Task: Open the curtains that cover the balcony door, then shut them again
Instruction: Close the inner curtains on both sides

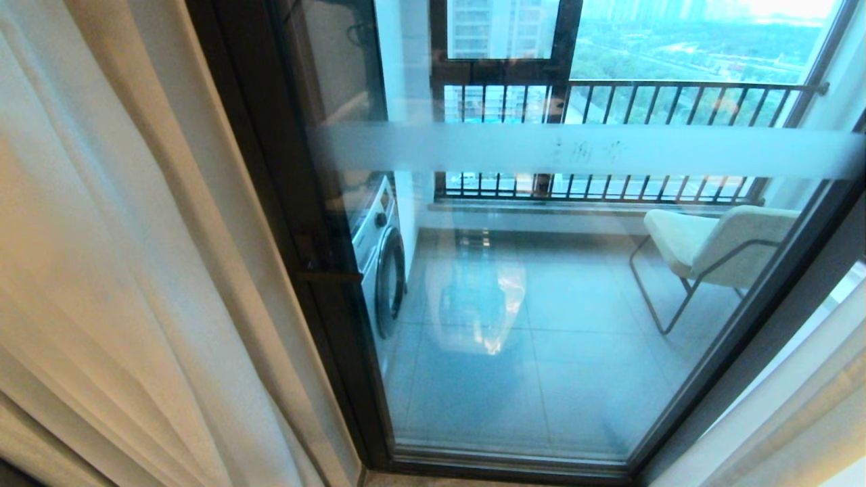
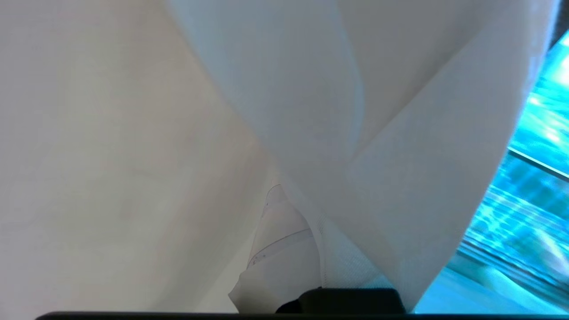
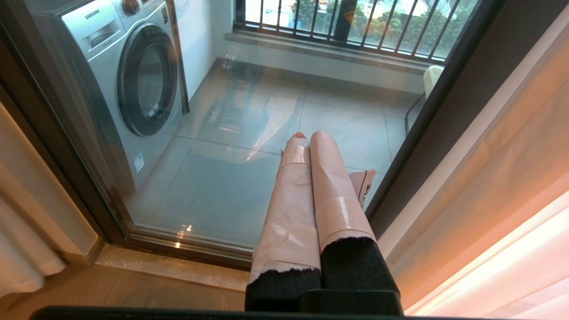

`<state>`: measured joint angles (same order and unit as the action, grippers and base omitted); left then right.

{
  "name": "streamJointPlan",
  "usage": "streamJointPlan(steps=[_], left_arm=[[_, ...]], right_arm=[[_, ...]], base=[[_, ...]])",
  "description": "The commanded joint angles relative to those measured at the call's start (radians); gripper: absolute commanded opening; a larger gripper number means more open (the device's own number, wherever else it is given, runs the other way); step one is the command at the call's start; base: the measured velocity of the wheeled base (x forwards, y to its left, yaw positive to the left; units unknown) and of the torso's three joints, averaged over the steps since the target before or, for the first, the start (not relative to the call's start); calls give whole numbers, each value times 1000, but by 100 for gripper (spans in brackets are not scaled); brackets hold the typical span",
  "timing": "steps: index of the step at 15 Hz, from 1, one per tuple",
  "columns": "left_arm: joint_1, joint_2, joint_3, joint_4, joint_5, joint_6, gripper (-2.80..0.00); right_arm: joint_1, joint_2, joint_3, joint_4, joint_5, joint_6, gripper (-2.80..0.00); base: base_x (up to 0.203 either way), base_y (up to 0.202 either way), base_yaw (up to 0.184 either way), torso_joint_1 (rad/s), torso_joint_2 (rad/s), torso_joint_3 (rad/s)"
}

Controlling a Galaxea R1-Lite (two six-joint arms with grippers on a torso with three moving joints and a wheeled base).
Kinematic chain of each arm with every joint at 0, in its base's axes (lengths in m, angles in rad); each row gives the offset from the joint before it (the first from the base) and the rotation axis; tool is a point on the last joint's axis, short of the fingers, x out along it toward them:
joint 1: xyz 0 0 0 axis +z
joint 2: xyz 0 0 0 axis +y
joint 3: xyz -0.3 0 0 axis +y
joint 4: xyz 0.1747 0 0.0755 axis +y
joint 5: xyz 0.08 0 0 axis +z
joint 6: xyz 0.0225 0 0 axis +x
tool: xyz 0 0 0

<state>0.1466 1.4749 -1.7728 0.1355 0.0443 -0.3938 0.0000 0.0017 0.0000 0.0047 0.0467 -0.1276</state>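
So the curtains (image 1: 122, 270) were seen pulled apart in the head view, one sheer white panel bunched up at about 9 o'clock and the other one tucked into the corner at roughly 4 o'clock, with the balcony door (image 1: 541, 304) left uncovered right in the middle. The frosted band (image 1: 575, 150) was stretched across the glass toward 12 o'clock, and the dark handle (image 1: 325, 270) was spotted on the frame at 9 o'clock of the pane. Through the glass a washing machine (image 1: 379, 257) was visible just past the handle, a pale chair (image 1: 717, 247) was parked at 3 o'clock, and the black-barred railing (image 1: 629, 101) was lined up at 12 o'clock. Neither arm was caught in the head view. The left claw (image 2: 284, 249) was found buried in curtain fabric in its wrist view, one taped finger only barely peeking out between the folds, and it was clenched on the curtains as far as could be made out. The right claw (image 3: 311, 146) was held low in front of the door, pointed at the glass, its two taped fingers (image 3: 333, 178) pressed flat together with nothing between them, touching nothing.
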Motion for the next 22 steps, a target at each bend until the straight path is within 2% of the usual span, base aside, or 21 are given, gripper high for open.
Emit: streamJointPlan(steps=[1,5,7,12,15,22], left_arm=[[-71,-20,5,1,0,-1,-280],[-161,-43,23,3,3,2,-280],[-181,-55,45,1,3,4,-280],[-209,-62,49,-3,6,4,-280],[-209,-62,63,-60,5,8,-280],[-219,-71,109,-63,6,11,-280]], right_arm=[[0,-2,0,0,1,-1,-280],[0,-2,0,0,1,-1,-280],[0,-2,0,0,1,-1,-280],[0,-2,0,0,1,-1,-280],[0,-2,0,0,1,-1,-280],[0,-2,0,0,1,-1,-280]], base=[[0,0,0,0,0,0],[0,0,0,0,0,0],[0,0,0,0,0,0],[0,0,0,0,0,0],[0,0,0,0,0,0],[0,0,0,0,0,0]])
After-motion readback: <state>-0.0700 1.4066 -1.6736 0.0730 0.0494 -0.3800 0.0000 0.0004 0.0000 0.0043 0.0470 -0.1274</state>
